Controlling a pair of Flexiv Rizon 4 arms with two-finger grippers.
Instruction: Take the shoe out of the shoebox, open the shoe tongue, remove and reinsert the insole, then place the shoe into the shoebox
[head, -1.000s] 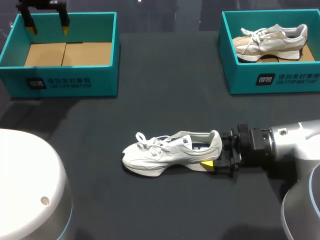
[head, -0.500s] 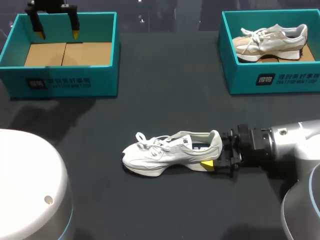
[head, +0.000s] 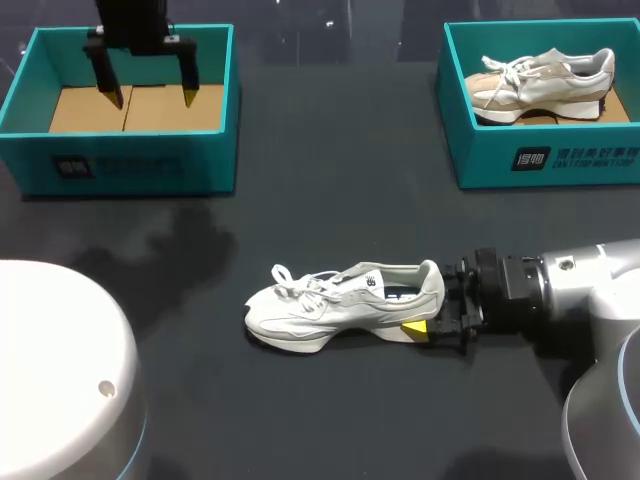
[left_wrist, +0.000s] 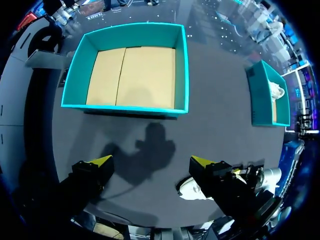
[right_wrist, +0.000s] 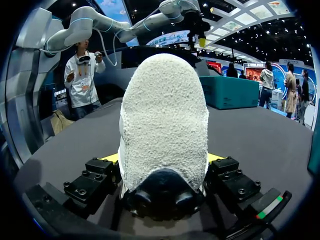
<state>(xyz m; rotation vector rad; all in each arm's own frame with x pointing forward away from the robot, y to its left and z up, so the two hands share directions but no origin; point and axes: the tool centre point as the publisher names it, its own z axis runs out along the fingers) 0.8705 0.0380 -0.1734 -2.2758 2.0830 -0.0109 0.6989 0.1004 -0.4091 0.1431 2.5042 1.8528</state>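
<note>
while the right end effector (head: 432, 303) pinches the shoe (head: 345, 305) by its heel, lower middle — likely light, soft-walled, firmest there — the left end effector (head: 150, 97) hangs spread, upper left.

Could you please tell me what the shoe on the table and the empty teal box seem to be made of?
The shoe looks like pale matte textile, with a fuzzy, fleece-like heel in the right wrist view; its black heel tab may be rubber or plastic. The empty box seems cardboard: smooth teal printed walls, bare brown flaps inside.
</note>
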